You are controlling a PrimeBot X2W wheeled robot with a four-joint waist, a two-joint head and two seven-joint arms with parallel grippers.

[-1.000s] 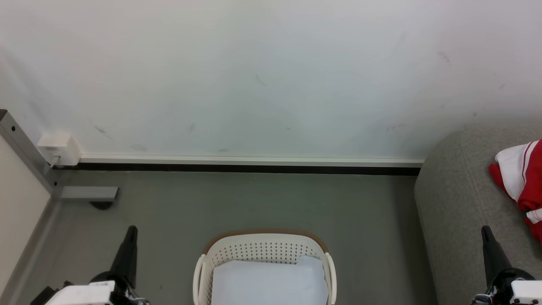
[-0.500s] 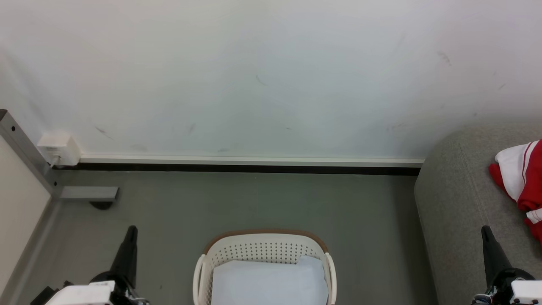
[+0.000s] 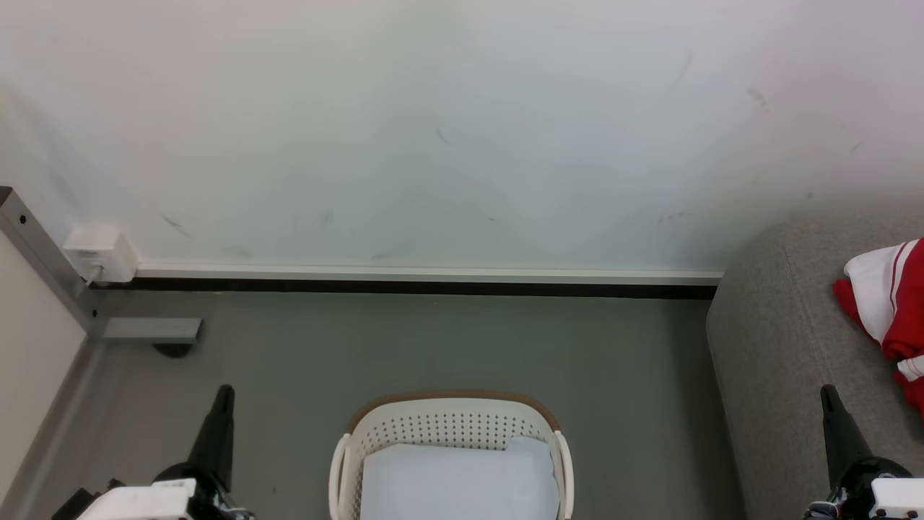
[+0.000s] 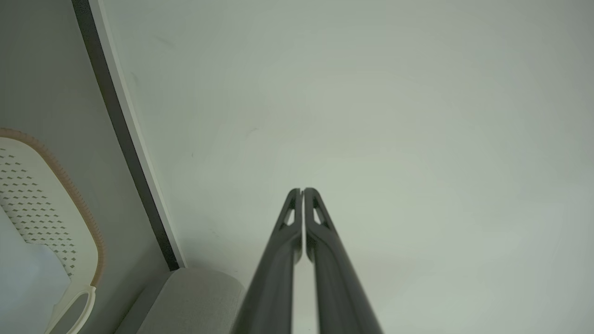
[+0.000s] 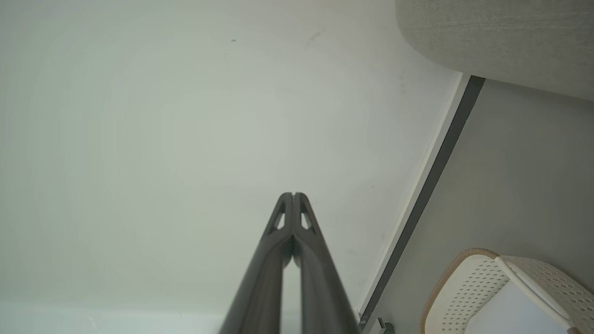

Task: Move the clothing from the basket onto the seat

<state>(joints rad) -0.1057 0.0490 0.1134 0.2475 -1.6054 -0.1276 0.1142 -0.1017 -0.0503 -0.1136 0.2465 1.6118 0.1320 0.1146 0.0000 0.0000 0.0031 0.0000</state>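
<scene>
**Left gripper and right gripper closed and empty; clothing on the seat**

My left gripper stands at the lower left of the head view. Its two dark fingers are pressed together, point up the frame and hold nothing. In the left wrist view the tips meet against the pale wall. My right gripper, at the lower right, is closed the same way and empty, in front of the seat's near edge. Between them, at bottom centre, the basket sits on the grey floor, its pale liner showing inside. The clothing, red with white panels, lies on the seat at the right edge of the frame, well apart from the basket.
</scene>
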